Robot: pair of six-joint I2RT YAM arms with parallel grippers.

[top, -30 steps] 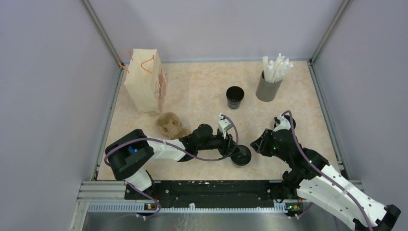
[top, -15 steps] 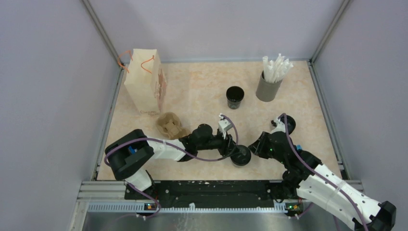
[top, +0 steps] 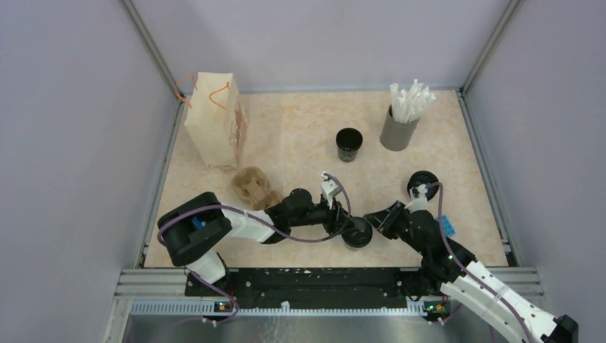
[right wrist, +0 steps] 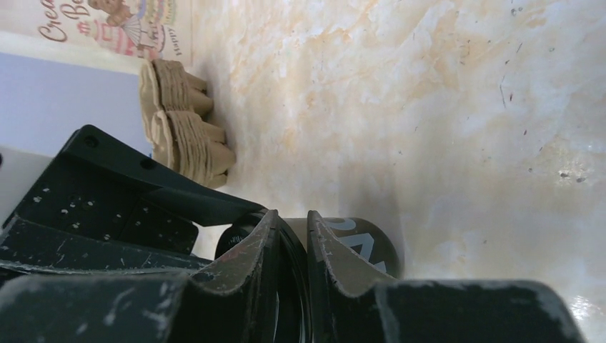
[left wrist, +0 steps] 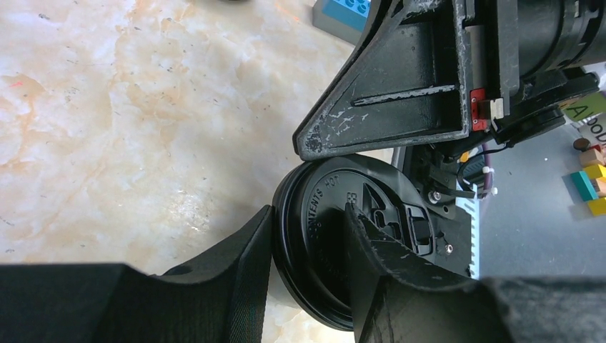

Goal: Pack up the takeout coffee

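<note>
Nearest, at the worktop's [top: 300, 136] front edge: lidded coffee cup [top: 356, 233], my left tool [left wrist: 309, 209] clamped on it, my right tool [right wrist: 291, 214] bracketing its rim; whether that one bites, I cannot tell. Beyond: spare lid [top: 421, 184], empty carrier [top: 251, 186], uncapped second cup [top: 349, 143], bag [top: 214, 121]. I judge packing barely begun.

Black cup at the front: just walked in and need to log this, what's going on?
Both arms are on the lidded black cup near the front edge. The left end effector grips it at the lid; the right end effector straddles the lid's rim, nearly closed. The paper bag stands at back left.
</note>
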